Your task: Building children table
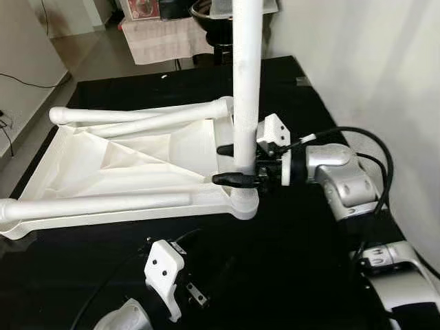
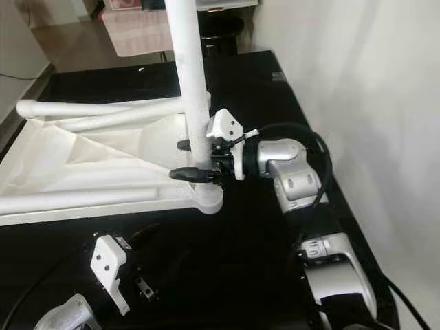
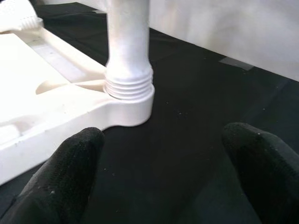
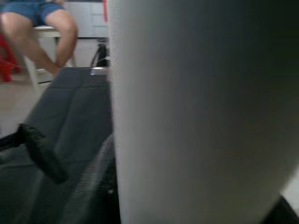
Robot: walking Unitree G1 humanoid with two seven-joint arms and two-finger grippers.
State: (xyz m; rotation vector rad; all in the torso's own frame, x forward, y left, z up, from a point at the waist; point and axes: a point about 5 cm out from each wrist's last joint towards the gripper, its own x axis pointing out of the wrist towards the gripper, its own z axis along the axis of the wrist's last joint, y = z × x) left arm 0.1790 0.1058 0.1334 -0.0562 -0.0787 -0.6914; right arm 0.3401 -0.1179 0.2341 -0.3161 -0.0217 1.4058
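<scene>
A white children's table top (image 1: 124, 165) lies upside down on the black mat (image 1: 295, 240). One white leg (image 1: 247, 82) stands upright in the near right corner socket (image 1: 242, 203); its threaded end (image 3: 128, 86) sits in the socket. My right gripper (image 1: 230, 165) is shut on this leg just above the socket, one black finger on each side. Two more legs (image 1: 137, 113) lie along the far edge of the top, and another leg (image 1: 96, 206) lies along the near edge. My left gripper (image 3: 159, 177) hovers low over the mat near the socket, open and holding nothing.
A white wall (image 1: 371, 62) runs close along the right of the mat. A cloth-covered table (image 1: 165, 38) and a black stool (image 1: 213, 14) stand beyond the far edge. A seated person's legs (image 4: 42, 28) show in the right wrist view.
</scene>
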